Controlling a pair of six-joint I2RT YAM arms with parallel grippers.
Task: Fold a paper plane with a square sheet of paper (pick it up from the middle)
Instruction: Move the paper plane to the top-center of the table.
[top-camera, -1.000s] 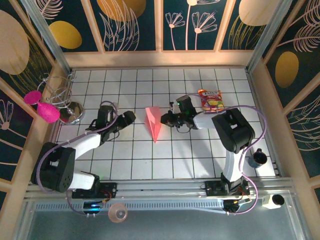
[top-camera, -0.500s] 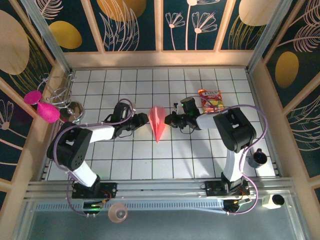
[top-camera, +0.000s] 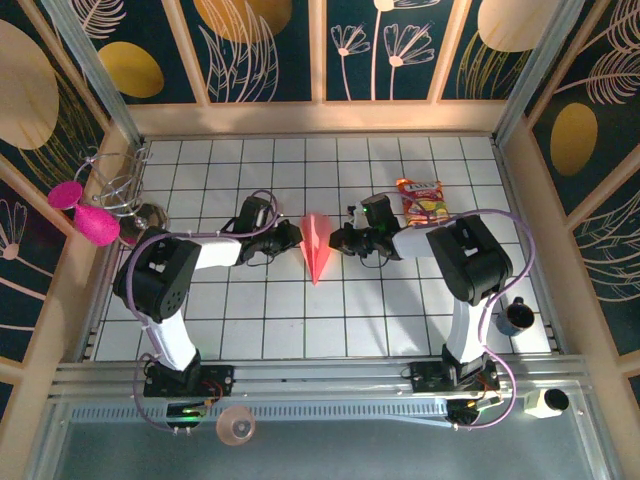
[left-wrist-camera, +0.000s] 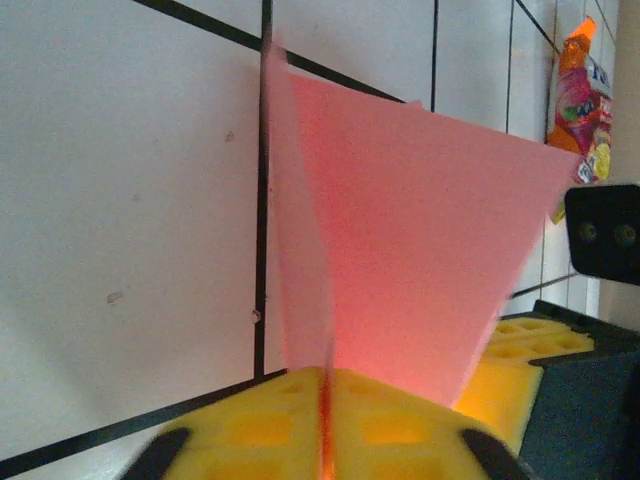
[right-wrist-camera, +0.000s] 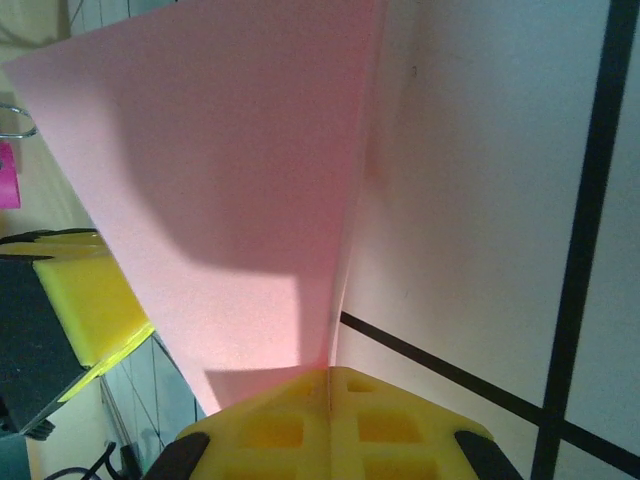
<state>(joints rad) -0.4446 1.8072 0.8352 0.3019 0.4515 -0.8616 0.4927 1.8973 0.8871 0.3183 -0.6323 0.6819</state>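
The square sheet of paper (top-camera: 316, 245) is salmon pink and folded into a narrow paper plane shape, its tip pointing to the near side, at mid-table. My left gripper (top-camera: 297, 238) is shut on its left wing. In the left wrist view the paper (left-wrist-camera: 420, 230) rises from between the closed yellow pads of my left gripper (left-wrist-camera: 327, 425). My right gripper (top-camera: 335, 240) is shut on the right wing. The right wrist view shows the paper (right-wrist-camera: 240, 170) pinched in my right gripper (right-wrist-camera: 328, 415). The two wings stand up close together.
A red-and-yellow snack packet (top-camera: 423, 200) lies just right of the right arm's wrist. Two magenta discs (top-camera: 66, 194) and a wire stand (top-camera: 125, 185) sit at the far left wall. A dark cup (top-camera: 517, 316) stands near the right edge. Wooden walls enclose the tiled table (top-camera: 250, 320).
My left gripper has moved right to the paper and shut on its left wing. The paper has been drawn narrower and more upright. The right gripper has stayed shut on it.
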